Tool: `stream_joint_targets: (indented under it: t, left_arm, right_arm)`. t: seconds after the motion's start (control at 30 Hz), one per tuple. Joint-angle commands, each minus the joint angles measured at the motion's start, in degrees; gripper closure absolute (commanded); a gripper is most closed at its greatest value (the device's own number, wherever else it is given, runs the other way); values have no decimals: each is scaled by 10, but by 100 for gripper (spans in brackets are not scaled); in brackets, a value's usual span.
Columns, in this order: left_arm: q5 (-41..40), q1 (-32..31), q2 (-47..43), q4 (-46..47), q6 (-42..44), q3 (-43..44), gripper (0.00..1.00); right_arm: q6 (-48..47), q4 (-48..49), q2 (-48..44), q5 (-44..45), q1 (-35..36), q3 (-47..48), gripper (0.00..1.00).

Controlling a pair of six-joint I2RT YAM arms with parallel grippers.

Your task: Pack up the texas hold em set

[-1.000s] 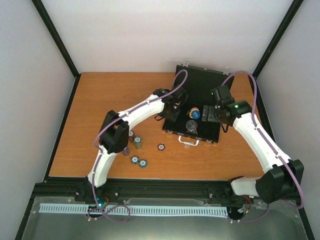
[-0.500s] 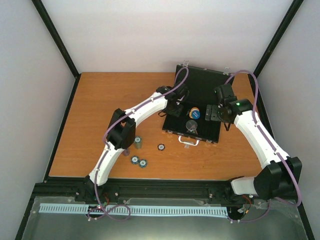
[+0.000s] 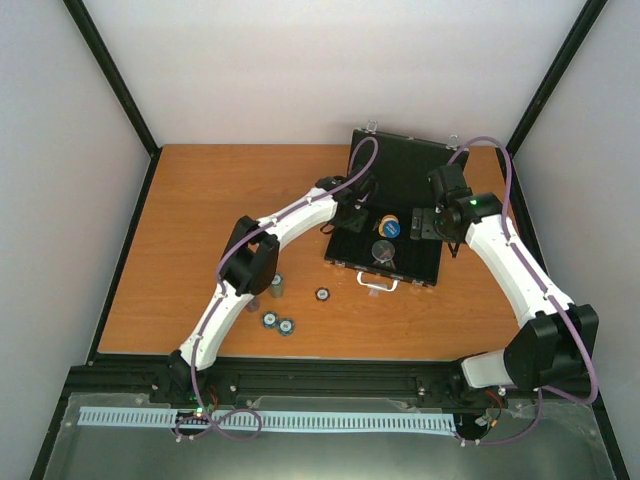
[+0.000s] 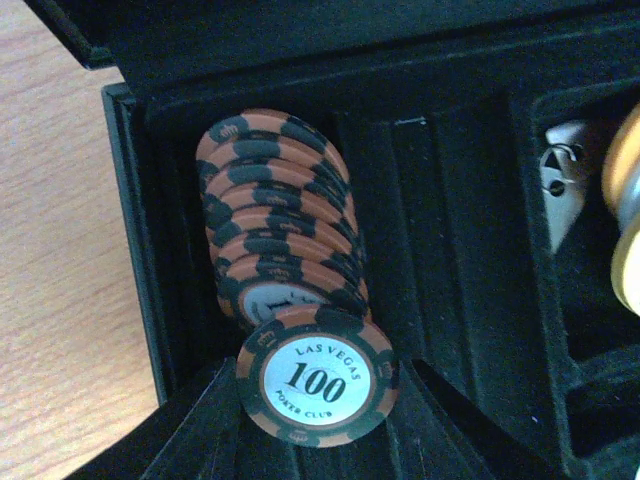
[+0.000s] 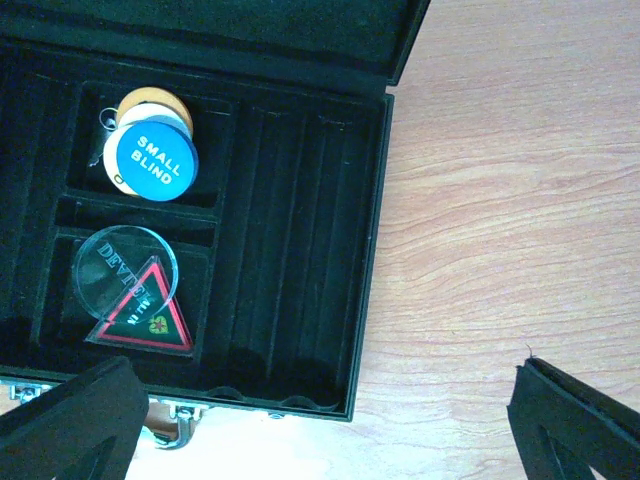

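The black case (image 3: 402, 165) lies open on the table, lid up at the back. My left gripper (image 3: 350, 214) is inside its left end, shut on an orange-and-black "100" poker chip (image 4: 317, 375), the fingers (image 4: 205, 430) bearing on its rim. That chip sits at the near end of a row of like chips (image 4: 275, 215) in the leftmost slot. A blue "small blind" disc (image 5: 153, 163), a clear dealer disc (image 5: 112, 262) and a dark triangular token (image 5: 145, 318) lie in the case's middle compartments. My right gripper (image 5: 325, 430) hangs open over the case's right side, holding nothing.
Several loose chips and short stacks (image 3: 275, 288) lie on the wooden table (image 3: 200, 210) left of the case, near the left arm's elbow. The case's silver handle (image 3: 378, 283) points at the arms. Black frame posts and white walls close in the table.
The left arm has stretched further over the case, carrying its chip deeper along the left slot. The right gripper has shifted slightly and stays open.
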Motion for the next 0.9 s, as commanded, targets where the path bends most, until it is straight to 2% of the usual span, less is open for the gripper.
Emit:
stream_joint_targets:
  t: [0.0, 0.27, 0.57, 0.77, 0.83, 0.87]
  left_arm:
    - [-18, 8, 11, 26, 3, 26, 57]
    - [-30, 13, 14, 44, 3, 23, 56]
    - [-29, 14, 25, 48, 2, 25, 42]
    - [-31, 14, 10, 45, 7, 21, 23]
    - [-34, 14, -5, 46, 9, 12, 13]
    - [-35, 14, -15, 47, 10, 5, 3]
  right_arm:
    - [-11, -6, 10, 5, -6, 13, 0]
    - [-12, -3, 18, -1, -7, 5, 0]
    - [-15, -2, 23, -8, -7, 1, 0]
    - [-13, 1, 22, -13, -6, -3, 0]
    - [-11, 3, 20, -16, -7, -6, 0]
    - [-11, 5, 20, -17, -7, -7, 0]
